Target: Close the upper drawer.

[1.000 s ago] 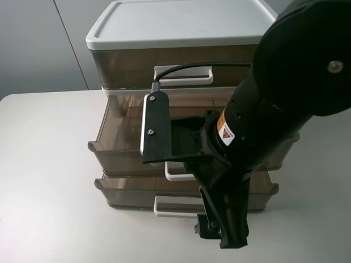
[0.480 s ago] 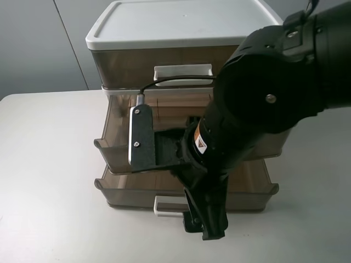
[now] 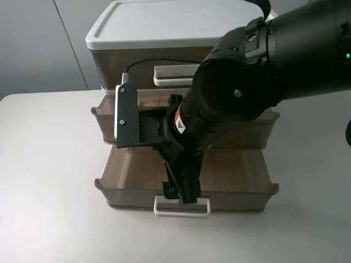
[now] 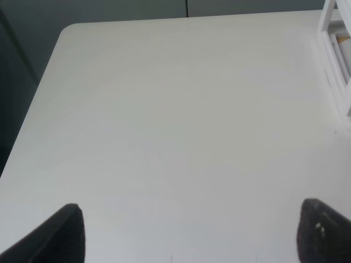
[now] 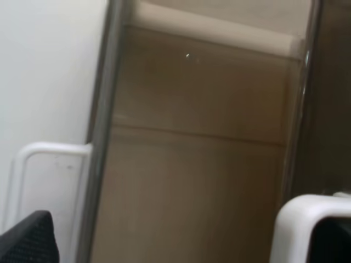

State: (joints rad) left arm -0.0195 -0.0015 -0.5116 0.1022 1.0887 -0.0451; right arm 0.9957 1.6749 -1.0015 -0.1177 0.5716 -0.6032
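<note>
The upper drawer [image 3: 104,116], the smoky-brown middle tier, stands partly pulled out of the white-framed unit [image 3: 164,22]. My right arm crosses over it and hides its front and handle in the high view. My right gripper [image 3: 182,196] points down in front of it, over the open bottom drawer [image 3: 236,178]. In the right wrist view the gripper [image 5: 181,246] is open, and a white loop handle [image 5: 299,216] lies close to one fingertip [image 5: 334,241]; I cannot tell if they touch. My left gripper [image 4: 189,235] is open over bare table.
The bottom drawer is pulled far out, and its white handle [image 3: 182,207] rests near the table's front; it also shows in the right wrist view [image 5: 49,175]. The taller top drawer [image 3: 126,66] is shut. A white frame edge [image 4: 335,60] shows beside the left gripper's view.
The upper drawer has slid back into the unit with my right arm, uncovering more of the bottom drawer. My right gripper has moved forward and left.
</note>
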